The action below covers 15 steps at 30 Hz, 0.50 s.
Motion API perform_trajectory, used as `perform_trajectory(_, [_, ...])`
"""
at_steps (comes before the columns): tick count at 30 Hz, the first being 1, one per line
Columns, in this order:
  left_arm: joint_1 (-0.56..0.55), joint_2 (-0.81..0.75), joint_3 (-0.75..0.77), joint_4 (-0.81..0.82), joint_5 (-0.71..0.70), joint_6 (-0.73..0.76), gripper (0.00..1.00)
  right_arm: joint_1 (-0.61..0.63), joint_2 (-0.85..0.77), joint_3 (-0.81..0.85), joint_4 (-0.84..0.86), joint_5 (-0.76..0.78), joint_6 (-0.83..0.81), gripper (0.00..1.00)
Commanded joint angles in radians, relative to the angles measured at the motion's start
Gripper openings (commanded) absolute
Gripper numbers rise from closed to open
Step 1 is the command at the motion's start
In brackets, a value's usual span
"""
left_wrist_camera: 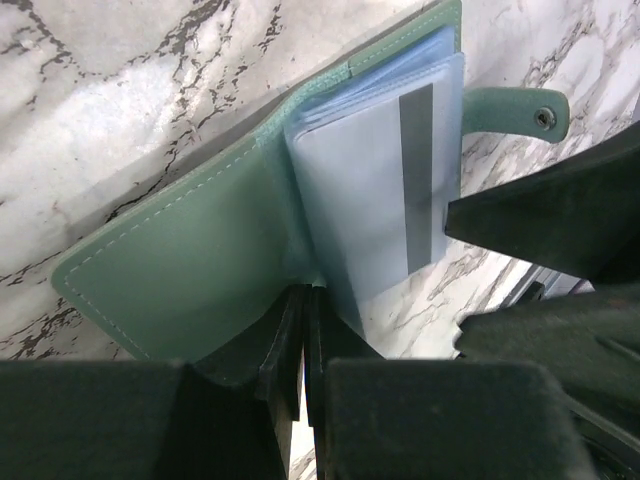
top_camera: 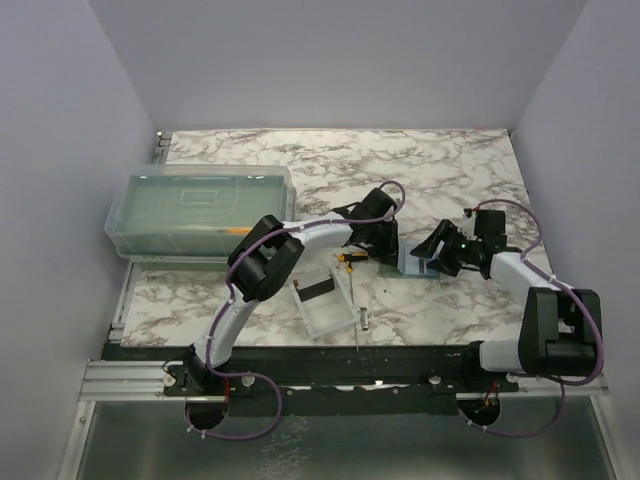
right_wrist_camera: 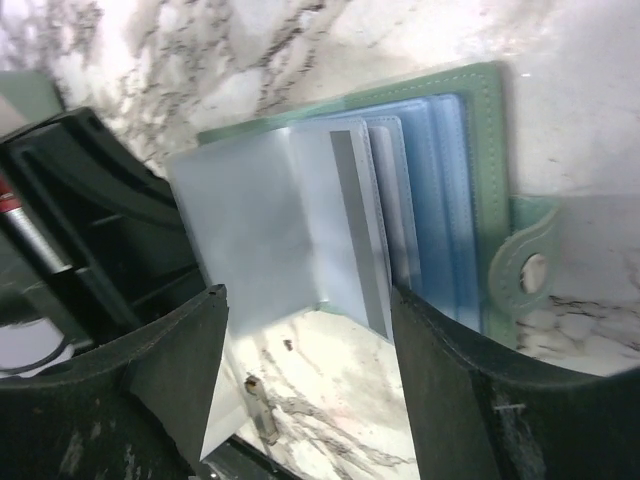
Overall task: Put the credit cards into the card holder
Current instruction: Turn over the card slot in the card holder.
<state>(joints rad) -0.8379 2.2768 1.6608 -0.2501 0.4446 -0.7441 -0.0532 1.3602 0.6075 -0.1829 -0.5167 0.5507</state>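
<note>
Left pincer [left_wrist_camera: 305, 320], right pincer [right_wrist_camera: 308, 300]; one card holder [left_wrist_camera: 180, 270]; one card [left_wrist_camera: 420, 180].

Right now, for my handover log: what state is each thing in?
holder: open, sleeves fanned
left gripper: shut on holder
right gripper: open, astride the sleeves
box: lid on
tray: holds black card

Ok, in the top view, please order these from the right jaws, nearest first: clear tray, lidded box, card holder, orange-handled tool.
1. Card holder, centre right.
2. Orange-handled tool, centre.
3. Clear tray, front centre.
4. Lidded box, far left.
</note>
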Motion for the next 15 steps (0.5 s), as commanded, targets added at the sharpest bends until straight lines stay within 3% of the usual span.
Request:
perform_trajectory(1, [-0.006, 0.032, 0.011, -0.011, 0.0, 0.012, 0.1, 0.001, -0.052, -0.024, 0.106, -0.203, 0.092, 0.69])
perform_trajectory(15, [-0.003, -0.035, -0.03, -0.017, -0.042, 0.03, 0.1, 0.012, 0.002, -0.062, 0.296, -0.39, 0.223, 0.69])
